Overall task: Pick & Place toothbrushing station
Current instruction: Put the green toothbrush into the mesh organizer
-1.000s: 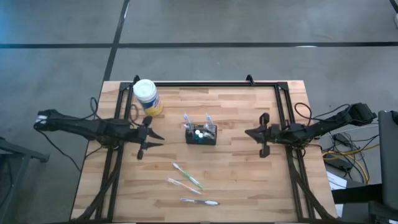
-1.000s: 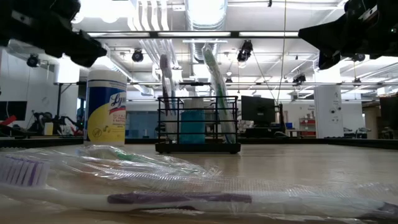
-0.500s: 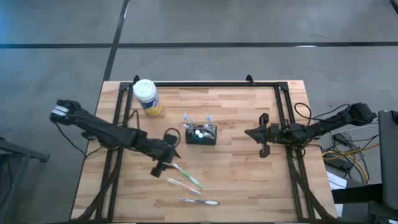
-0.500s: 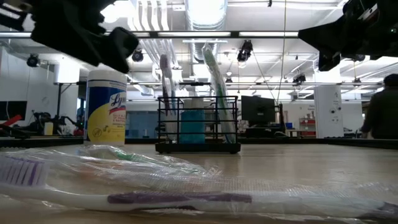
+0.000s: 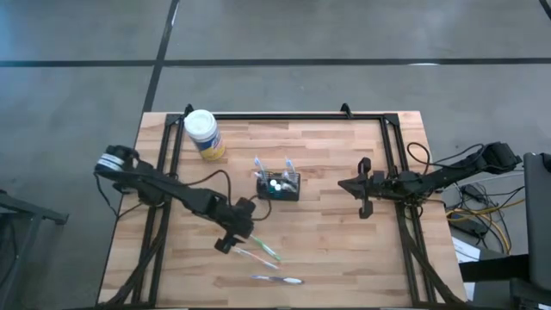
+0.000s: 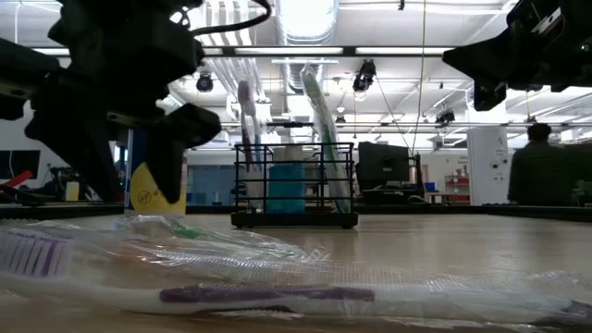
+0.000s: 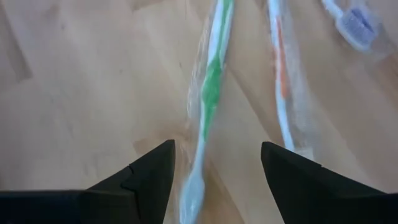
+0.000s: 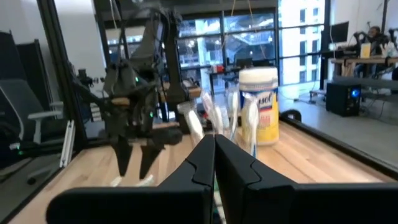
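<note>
The toothbrushing station, a small black wire caddy [image 5: 278, 186] holding upright toothbrushes, stands on its base at the table's middle; it also shows in the low view [image 6: 294, 185]. Three wrapped toothbrushes lie flat nearer the front edge: green [image 7: 210, 99], orange [image 7: 280, 81] and purple [image 5: 277, 279]. My left gripper [image 5: 234, 237] is open and points down just above the table, its fingers standing either side of the green toothbrush's end. My right gripper [image 5: 344, 184] is shut and empty, raised at the table's right, pointing toward the caddy.
A white-capped, yellow-labelled round jar [image 5: 203, 133] stands at the far left, half hidden behind my left gripper in the low view [image 6: 153, 190]. A black frame [image 5: 284, 115] runs along the table's edges. A person [image 6: 541, 166] stands in the room beyond.
My left gripper has swung from beside the jar toward the table's near edge and right, tipped to point down and come down over the green toothbrush, staying open. A person has walked into the low view at the right.
</note>
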{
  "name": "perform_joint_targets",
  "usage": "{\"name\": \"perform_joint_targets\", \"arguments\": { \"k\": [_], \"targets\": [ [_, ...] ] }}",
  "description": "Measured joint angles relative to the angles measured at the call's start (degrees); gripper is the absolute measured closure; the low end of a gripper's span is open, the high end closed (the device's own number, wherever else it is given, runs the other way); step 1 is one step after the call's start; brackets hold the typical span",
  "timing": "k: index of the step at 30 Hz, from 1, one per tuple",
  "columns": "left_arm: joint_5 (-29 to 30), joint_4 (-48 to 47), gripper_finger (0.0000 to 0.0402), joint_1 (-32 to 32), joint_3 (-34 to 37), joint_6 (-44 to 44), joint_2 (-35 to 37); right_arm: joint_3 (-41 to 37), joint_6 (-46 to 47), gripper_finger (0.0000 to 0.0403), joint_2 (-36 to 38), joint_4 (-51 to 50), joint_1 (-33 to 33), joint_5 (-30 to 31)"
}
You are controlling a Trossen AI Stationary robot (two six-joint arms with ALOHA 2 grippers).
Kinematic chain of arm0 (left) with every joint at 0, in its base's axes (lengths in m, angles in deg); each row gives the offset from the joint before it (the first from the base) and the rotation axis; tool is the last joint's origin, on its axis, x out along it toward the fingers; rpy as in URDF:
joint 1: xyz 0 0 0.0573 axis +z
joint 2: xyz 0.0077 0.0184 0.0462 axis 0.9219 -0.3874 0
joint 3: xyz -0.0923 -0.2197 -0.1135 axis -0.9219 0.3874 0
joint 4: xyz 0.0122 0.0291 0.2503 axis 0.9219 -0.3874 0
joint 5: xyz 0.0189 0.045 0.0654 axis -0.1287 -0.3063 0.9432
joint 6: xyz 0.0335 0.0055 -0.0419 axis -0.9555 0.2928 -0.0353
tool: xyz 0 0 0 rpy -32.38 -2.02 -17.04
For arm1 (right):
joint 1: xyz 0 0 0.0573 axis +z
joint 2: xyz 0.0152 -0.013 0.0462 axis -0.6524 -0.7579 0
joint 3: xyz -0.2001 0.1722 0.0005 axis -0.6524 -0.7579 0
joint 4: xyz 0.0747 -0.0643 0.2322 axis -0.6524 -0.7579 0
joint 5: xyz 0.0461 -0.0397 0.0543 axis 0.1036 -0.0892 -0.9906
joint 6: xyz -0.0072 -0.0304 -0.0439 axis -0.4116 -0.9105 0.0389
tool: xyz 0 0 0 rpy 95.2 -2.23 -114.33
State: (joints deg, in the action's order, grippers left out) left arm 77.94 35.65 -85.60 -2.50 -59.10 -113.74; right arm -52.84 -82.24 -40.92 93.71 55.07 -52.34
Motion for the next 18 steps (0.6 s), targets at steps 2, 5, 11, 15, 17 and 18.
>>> {"name": "perform_joint_targets", "arguments": {
  "k": [2, 5, 11, 15, 17, 18],
  "targets": [
    [-0.01, 0.43, 0.0158, -0.02, -0.63, -0.54, -1.83, 0.0, 0.0, 0.0394, -0.19, -0.09, 0.0, 0.12],
    [-0.01, 0.33, 0.0158, 0.0, -1.56, -1.62, -4.8, 0.0, 0.2, 0.0394, -0.48, -0.2, 0.0, 0.27],
    [1.26, 0.42, 0.0158, 0.06, -3.64, -3.7, -9.65, 0.0, 0.42, 0.0394, -0.44, -0.1, -0.02, 1.58],
    [1.22, 0.37, 0.0179, 0.11, -3.85, -4.72, -10.48, 0.01, 0.44, 0.0394, -0.64, -0.1, -0.02, 1.58],
    [1.18, 0.37, 0.0205, 0.13, -3.83, -4.78, -9.83, 0.0, 0.43, 0.0394, -0.71, -0.12, -0.02, 1.56],
    [1.22, 0.41, 0.0222, 0.11, -3.8, -4.79, -9.58, 0.0, 0.44, 0.0394, -0.78, -0.1, -0.02, 1.55]
  ]
}}
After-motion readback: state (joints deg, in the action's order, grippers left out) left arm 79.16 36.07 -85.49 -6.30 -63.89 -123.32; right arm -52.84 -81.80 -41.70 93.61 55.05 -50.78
